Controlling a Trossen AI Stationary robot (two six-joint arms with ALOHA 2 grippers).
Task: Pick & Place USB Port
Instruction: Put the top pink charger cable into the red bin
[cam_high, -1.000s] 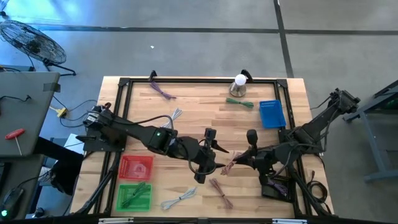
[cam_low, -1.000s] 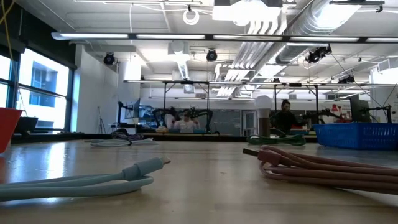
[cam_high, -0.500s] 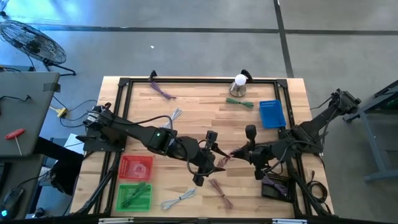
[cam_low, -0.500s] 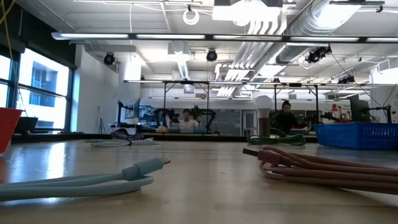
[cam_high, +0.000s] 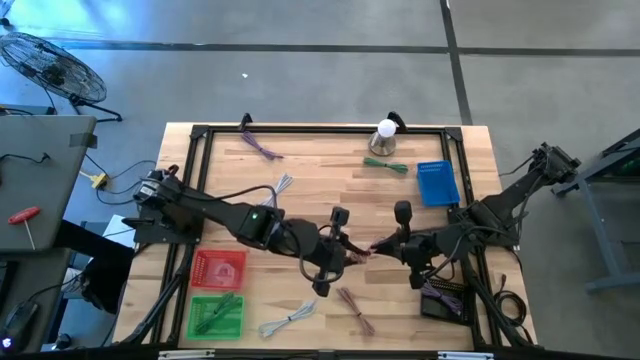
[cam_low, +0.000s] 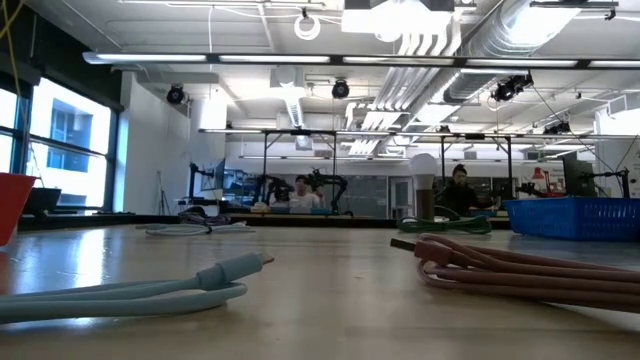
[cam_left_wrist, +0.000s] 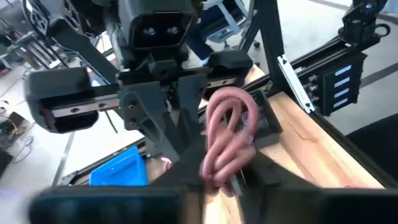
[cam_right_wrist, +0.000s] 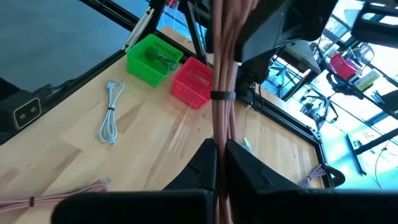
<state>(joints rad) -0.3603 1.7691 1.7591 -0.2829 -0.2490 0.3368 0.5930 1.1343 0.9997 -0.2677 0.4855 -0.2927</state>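
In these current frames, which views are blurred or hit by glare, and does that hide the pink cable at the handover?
Left wrist view: soft, with the bottom edge smeared, yet the looped pink cable reads clearly. Right wrist view: its near fingers are blurred and the windows wash out bright; the cable is plain. Low view: ceiling lights reflect off the table, and the handover is out of frame. High view: evenly lit, cable small.

No legible text or labels.

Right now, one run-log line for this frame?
phase: handover mid-table | right pincer: shut on pink cable | left pincer: closing on same cable | red bin: no cable visible
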